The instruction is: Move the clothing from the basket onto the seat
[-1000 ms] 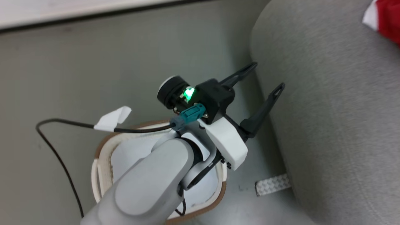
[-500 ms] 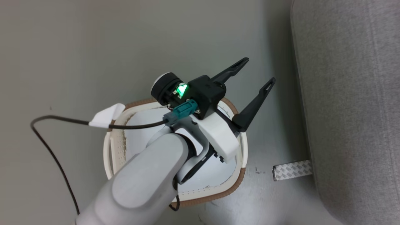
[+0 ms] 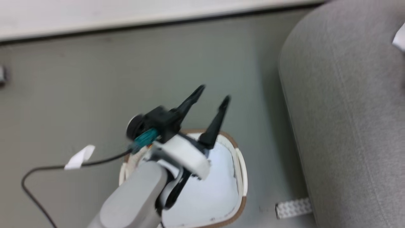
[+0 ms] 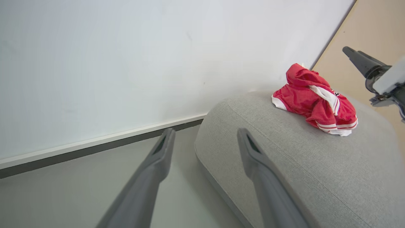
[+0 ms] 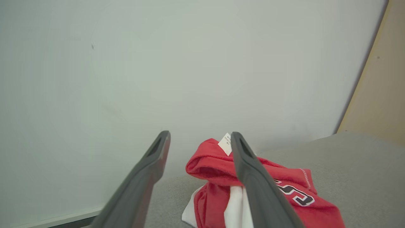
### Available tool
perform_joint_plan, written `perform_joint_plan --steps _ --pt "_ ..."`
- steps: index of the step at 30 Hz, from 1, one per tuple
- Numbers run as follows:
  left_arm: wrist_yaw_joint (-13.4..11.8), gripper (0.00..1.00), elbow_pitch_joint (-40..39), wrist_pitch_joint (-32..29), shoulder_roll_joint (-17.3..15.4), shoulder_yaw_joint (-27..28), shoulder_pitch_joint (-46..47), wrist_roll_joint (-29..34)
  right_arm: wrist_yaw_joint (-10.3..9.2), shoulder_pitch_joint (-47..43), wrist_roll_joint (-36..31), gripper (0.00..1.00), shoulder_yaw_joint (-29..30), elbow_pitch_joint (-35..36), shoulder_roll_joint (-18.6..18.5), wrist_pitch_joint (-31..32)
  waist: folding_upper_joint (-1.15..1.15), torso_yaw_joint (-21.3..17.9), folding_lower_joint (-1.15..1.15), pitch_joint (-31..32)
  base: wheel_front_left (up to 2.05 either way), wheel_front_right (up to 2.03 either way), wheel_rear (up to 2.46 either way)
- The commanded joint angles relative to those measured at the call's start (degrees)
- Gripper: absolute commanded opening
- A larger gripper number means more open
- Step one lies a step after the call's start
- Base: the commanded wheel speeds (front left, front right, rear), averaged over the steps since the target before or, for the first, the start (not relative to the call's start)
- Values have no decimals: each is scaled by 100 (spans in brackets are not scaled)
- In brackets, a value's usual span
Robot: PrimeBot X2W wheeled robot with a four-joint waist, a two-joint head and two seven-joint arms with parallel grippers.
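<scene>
Clothing (image 4: 314,103) heaped on seat (image 4: 316,177), upper right of left wrist view. Left claw (image 3: 214,92) released, fingers spread, above basket (image 3: 243,202) at bottom centre of head view. Right claw (image 5: 200,134) released too; heap lower centre-right of its view, partly behind one finger.

- The clothing (image 4: 313,101): bright red, white panels, thin red-and-white stripes, dark printed lettering.
- The sofa (image 4: 284,171): light grey weave.
- The laundry basket (image 3: 242,171): white walls, brown rim, pale blue-white base.
- My left hand (image 3: 213,93): black fingers.
</scene>
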State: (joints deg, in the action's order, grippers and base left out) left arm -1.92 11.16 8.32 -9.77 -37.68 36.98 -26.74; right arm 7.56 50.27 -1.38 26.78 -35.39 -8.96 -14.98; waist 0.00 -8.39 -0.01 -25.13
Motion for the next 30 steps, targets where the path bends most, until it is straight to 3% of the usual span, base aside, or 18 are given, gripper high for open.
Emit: perform_joint_plan --steps 1,10,18,21,30 --pt "-29 100 66 103 -69 55 -187 -101 -15 -264 95 100 -129 98 46 -15 0 142 1 627 0 0 0" --pt "-550 100 535 607 -304 540 -1520 -292 -15 -2290 580 100 -1281 860 333 -12 0 440 1 2071 0 0 0" --pt "-913 100 438 683 -436 1159 -2623 -123 -15 -3849 830 100 -1985 1328 556 -12 0 640 1 2673 0 0 0" --pt "-957 100 316 684 -383 1509 -3019 26 -15 -4255 885 100 -2232 1468 600 -12 0 677 1 2764 0 0 0" --pt "-653 100 161 683 -79 2149 -3759 451 -15 -4893 990 100 -2613 1600 608 -13 0 854 1 2959 0 0 0"
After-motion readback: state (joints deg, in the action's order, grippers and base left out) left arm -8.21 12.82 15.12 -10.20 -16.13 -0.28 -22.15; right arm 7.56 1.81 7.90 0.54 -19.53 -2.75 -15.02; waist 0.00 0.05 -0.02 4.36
